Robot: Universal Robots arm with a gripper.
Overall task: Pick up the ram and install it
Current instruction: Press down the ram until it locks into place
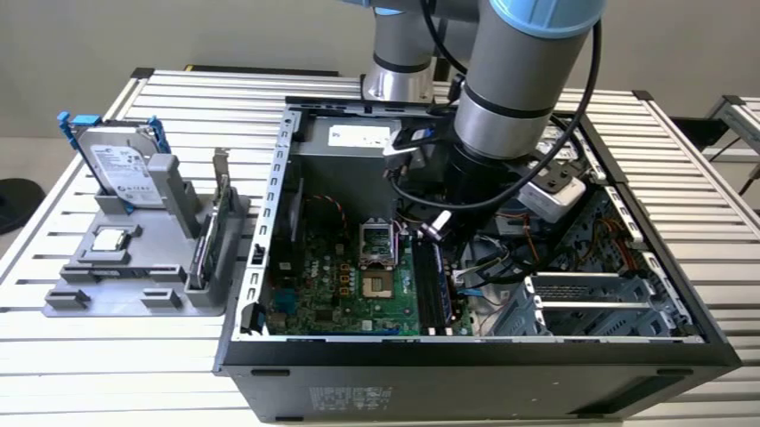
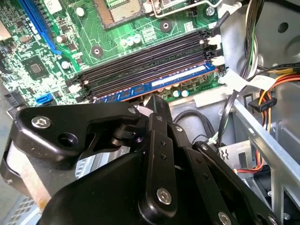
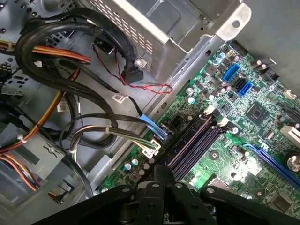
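The ram [image 2: 178, 79] stands seated in 1 of the 4 slots [image 2: 145, 58], the one nearest the board's edge, and the other 3 are bare. Its upper edge lies right at the tips of the gripper [image 2: 156, 101]. The fingers are drawn together into a single narrow point on that edge. We cannot make out whether a sliver of the stick is caught between them. A pale label strip runs along the ram, but we cannot read its print.

Just past the slots, on the far side from the hand, we count 1 socket [image 2: 117, 9], cut off by the frame. In the first wrist view, 2 blue ports [image 3: 232, 72] sit farther out on the motherboard [image 3: 262, 154]. Beside the hand, a tangle of cables [image 3: 61, 56] covers part of the case floor.

In the exterior view the arm [image 1: 511, 98] reaches down into the open case [image 1: 475, 356] and hides much of the hand. A white sticker [image 1: 362, 135] on the case is illegible. Well away from the hand, outside the case, a grey holder [image 1: 131, 298] carries 1 drive [image 1: 119, 169] and 1 upright card [image 1: 220, 213].
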